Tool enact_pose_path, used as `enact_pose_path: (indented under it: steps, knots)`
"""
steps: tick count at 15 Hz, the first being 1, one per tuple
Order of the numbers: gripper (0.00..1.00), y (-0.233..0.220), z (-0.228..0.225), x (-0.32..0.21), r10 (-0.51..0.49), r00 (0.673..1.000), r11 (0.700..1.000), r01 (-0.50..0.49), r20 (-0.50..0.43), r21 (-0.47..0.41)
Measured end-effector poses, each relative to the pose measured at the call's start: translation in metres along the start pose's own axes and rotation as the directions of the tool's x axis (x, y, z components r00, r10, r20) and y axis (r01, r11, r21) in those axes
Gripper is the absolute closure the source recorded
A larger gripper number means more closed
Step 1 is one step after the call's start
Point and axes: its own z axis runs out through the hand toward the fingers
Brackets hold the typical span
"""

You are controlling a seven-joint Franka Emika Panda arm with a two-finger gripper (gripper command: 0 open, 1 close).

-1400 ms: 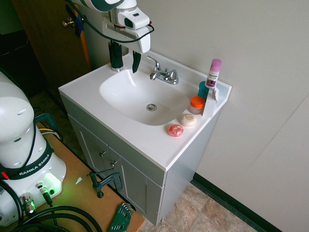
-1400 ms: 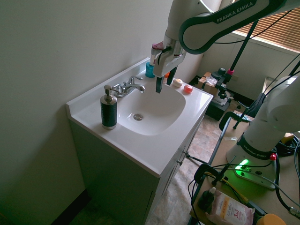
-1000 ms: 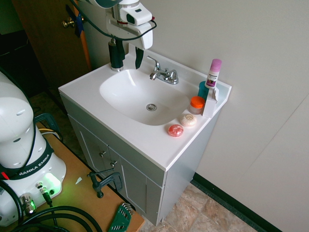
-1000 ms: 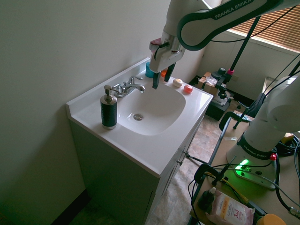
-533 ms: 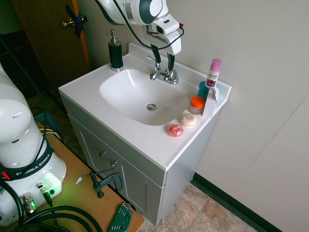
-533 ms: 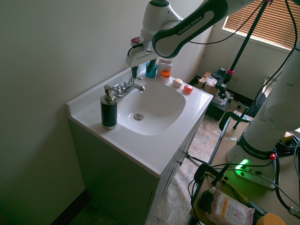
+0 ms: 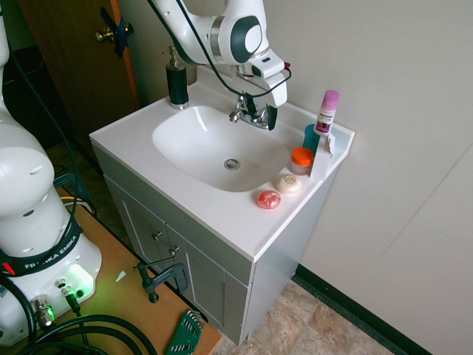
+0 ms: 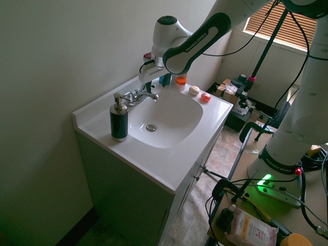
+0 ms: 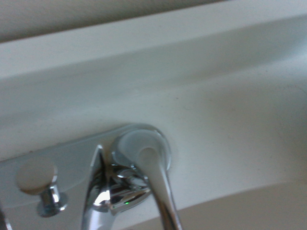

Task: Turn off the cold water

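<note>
A chrome two-handle faucet (image 7: 250,115) stands at the back of the white sink (image 7: 185,148), also seen from the other side as the faucet (image 8: 139,95). My gripper (image 7: 258,111) hangs low over it, open, its dark fingers on either side of the handle nearer the bottles. From the second exterior view the gripper (image 8: 149,85) sits just above that handle. The wrist view shows the handle's lever (image 9: 158,191) and round base (image 9: 141,143) from close by, with the drain rod knob (image 9: 36,176) beside it. I see no water stream.
A black soap dispenser (image 7: 176,80) stands at the sink's back corner. A pink-capped bottle (image 7: 326,111), a teal cup (image 7: 311,137), an orange-lidded jar (image 7: 301,158) and two round soaps (image 7: 269,199) crowd the other end. The wall rises right behind the faucet.
The gripper has travelled from beside the soap dispenser across to the faucet and dropped down around its handle on the bottles' side. It has stayed open.
</note>
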Motion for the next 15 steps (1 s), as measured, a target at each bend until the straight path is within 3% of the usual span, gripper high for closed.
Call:
enact_pose_path:
  steps: [9,12,15]
  knots:
    - [0.0,-0.012,0.011,0.051,0.006,0.999,1.0,-0.008,-0.051,-0.025]
    - [0.0,-0.007,0.004,0.045,0.014,1.0,1.0,-0.015,-0.026,-0.022]
    - [0.0,0.029,-0.013,0.011,0.003,0.997,0.999,-0.001,0.072,-0.032]
